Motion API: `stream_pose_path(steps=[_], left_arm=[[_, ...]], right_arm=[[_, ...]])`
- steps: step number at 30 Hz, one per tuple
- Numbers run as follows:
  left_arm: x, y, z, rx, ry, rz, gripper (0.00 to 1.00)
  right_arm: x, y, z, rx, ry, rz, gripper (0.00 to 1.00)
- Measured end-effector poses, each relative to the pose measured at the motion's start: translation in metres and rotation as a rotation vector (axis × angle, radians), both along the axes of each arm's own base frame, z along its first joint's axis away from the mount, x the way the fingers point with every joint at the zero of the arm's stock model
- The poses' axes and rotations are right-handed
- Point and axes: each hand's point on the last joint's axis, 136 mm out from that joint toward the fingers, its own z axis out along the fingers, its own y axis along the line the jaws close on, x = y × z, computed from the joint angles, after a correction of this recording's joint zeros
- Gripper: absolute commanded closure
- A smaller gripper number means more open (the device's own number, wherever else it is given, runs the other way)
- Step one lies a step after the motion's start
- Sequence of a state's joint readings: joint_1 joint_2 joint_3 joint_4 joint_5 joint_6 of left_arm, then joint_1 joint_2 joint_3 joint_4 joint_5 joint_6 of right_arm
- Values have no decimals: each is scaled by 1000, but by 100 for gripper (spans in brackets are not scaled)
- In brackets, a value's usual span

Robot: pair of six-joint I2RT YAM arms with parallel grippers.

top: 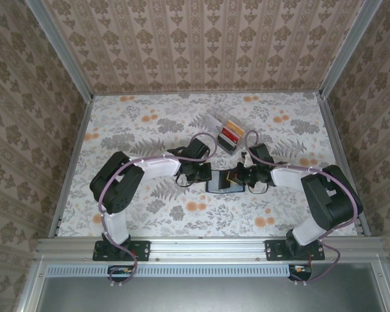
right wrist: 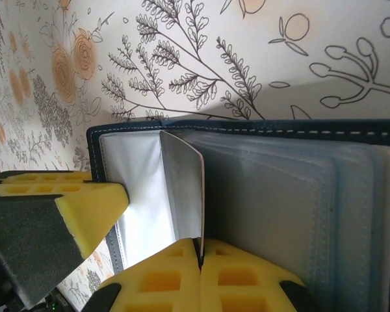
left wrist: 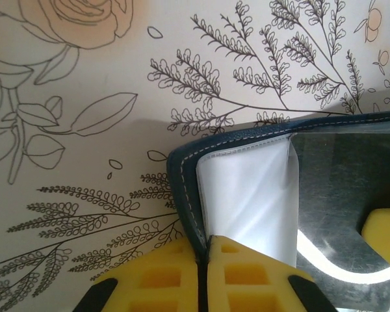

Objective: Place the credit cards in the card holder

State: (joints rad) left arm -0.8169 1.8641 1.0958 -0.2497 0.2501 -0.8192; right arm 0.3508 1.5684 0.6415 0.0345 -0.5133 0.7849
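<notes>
Card holder [top: 222, 186] lies open on the floral table [top: 136, 130], mid-table and toward the near edge, between the two grippers. Left gripper [top: 207, 175] sits at its left end, right gripper [top: 242, 177] at its right end. In the left wrist view the left gripper [left wrist: 203, 263] has its yellow fingers [left wrist: 162, 279] pressed together on the navy stitched edge of the card holder [left wrist: 182, 188], beside a clear inner pocket showing white. A glossy dark surface fills the holder's right part in that view, and a yellow finger of the other arm rests on it at the right frame edge. In the right wrist view the right gripper [right wrist: 200, 260] is pinched closed on a thin grey leaf [right wrist: 182, 185] that stands up out of the open card holder [right wrist: 247, 127], between the white left pocket and the stack of cloudy sleeves on the right. Cannot tell whether this leaf is a card or a sleeve page. Left arm's yellow finger shows at the left of that view, touching the holder's left edge. Credit cards [top: 230, 132], orange-tan and red ones visible, stand in a clear plastic box [top: 214, 119] farther back on the table, just beyond the grippers and apart from the holder. Other card colours too small to make out.
</notes>
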Motion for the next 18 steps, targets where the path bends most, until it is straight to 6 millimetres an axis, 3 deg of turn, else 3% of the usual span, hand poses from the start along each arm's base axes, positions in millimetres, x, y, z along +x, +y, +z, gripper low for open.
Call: stream_pose_path(steps=[6,18], left_arm=[[0,0,0,3,3,0,93],[1,0,-1,6,1,1,84]], right_arm=[[-3,2,1,11,9,13,100],[-1,18,-5,57,21,55,100]])
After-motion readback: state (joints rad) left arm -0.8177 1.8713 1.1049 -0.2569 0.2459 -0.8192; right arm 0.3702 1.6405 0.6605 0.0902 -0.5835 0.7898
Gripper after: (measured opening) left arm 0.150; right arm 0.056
